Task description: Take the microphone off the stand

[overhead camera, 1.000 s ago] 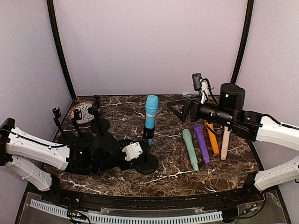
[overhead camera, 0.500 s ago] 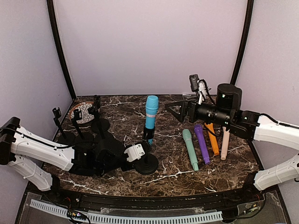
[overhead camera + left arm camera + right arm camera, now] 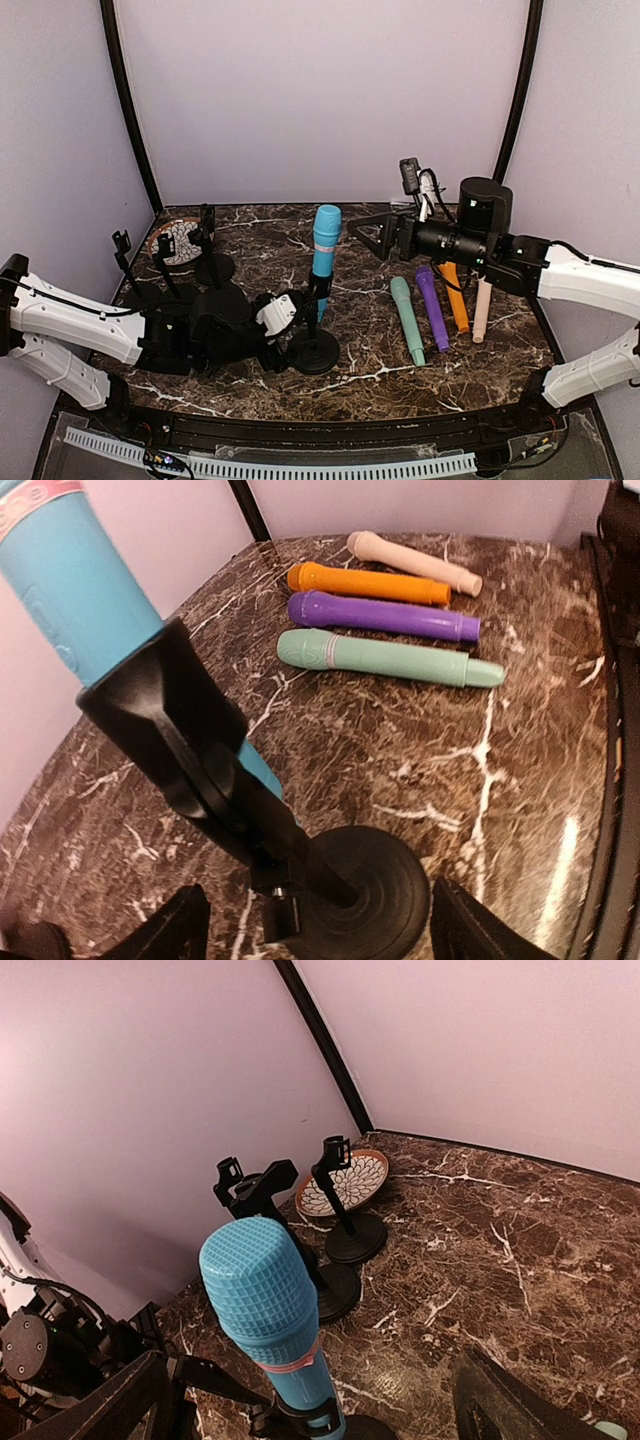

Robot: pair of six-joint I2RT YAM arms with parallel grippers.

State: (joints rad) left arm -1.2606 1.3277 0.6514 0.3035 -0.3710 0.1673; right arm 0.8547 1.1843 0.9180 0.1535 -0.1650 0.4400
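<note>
A blue microphone point(image 3: 323, 240) stands upright in the clip of a black stand point(image 3: 316, 350) at the table's middle. It also shows in the left wrist view point(image 3: 70, 590) and the right wrist view point(image 3: 265, 1310). My left gripper point(image 3: 296, 330) is low at the stand's base point(image 3: 365, 890). It is open, with one finger on either side of the base point(image 3: 320, 935). My right gripper point(image 3: 366, 232) is raised to the right of the microphone's head, open and empty point(image 3: 315, 1410), apart from it.
Green point(image 3: 408, 320), purple point(image 3: 432, 308), orange point(image 3: 453, 297) and cream point(image 3: 482, 308) microphones lie side by side at the right. Three empty black stands point(image 3: 212, 262) and a patterned plate point(image 3: 175, 240) are at the back left.
My right gripper has moved left toward the microphone's head. My left gripper has shifted slightly at the stand's base. The microphone has stayed in the stand.
</note>
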